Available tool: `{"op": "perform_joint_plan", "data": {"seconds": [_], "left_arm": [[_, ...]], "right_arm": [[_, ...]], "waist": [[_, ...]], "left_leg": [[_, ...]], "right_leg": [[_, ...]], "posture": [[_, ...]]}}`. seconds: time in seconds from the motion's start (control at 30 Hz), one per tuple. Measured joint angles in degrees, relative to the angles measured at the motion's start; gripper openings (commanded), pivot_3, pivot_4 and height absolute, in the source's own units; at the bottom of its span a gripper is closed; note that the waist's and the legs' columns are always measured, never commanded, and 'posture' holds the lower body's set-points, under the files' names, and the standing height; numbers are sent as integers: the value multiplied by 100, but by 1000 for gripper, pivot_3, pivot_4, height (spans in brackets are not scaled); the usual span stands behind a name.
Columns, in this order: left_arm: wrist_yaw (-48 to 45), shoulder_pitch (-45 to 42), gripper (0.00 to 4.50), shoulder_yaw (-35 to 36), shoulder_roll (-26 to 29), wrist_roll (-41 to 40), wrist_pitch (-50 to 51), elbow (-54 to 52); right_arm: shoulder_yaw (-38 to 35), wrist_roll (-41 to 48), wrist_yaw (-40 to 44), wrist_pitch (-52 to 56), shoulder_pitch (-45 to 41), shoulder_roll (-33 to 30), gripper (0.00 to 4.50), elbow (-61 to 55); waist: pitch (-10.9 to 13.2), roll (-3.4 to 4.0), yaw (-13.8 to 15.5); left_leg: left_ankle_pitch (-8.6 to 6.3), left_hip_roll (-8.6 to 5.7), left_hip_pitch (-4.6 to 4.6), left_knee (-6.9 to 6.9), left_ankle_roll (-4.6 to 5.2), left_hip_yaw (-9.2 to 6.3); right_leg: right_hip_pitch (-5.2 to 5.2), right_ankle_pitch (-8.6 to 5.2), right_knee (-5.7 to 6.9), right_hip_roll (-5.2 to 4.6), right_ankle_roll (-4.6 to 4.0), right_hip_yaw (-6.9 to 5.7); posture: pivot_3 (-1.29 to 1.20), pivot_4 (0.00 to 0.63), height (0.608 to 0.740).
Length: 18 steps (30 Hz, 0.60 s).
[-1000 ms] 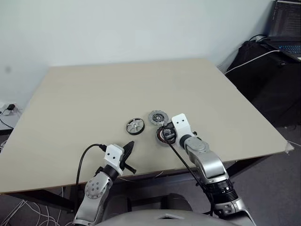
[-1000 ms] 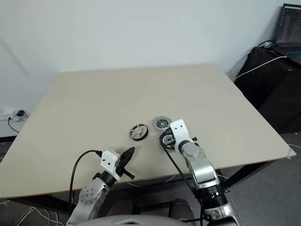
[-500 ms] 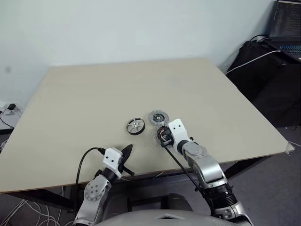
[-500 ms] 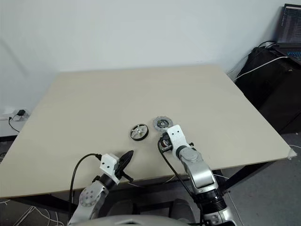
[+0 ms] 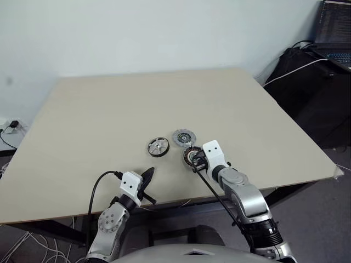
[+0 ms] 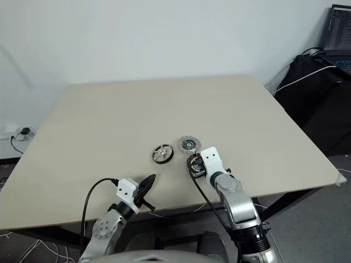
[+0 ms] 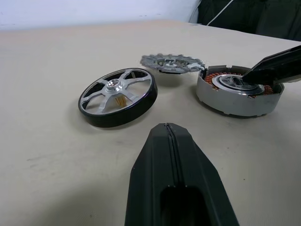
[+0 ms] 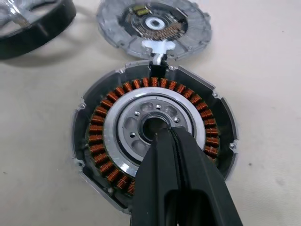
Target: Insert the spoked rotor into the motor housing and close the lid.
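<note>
While my right pincer (image 8: 170,136), pressed together, rests over the housing (image 8: 155,136) centre, I should fetch the rotor (image 7: 117,96) level.

This looks like an office or lab: a plain beige surface (image 5: 137,109) against a bare white wall (image 5: 142,33), a laptop (image 5: 333,30) showing code at far right, and floor cables (image 5: 11,131) at left.

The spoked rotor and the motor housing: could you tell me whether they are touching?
Apart. The left wrist view shows bare table between the spoked rotor and the motor housing.
</note>
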Motion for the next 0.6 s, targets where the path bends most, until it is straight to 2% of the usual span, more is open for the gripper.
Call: {"op": "perform_joint_plan", "data": {"seconds": [0.27,0.6], "left_arm": [[7,41,0,-18,3,11,25,-65],[155,169,0,-143,-1,48,491,-849]], "right_arm": [[-6,32,-21,-251,-274,133,12,17],[42,-52,-28,-561,-497,186,12,915]], "waist": [[1,0,-1],[2,2,-6]], "left_leg": [[0,0,0,0,0,0],[1,0,0,-1,1,1]], "right_leg": [[0,0,0,0,0,0],[0,0,-1,2,0,0]], "posture": [[0,0,740],[0,0,740]]}}
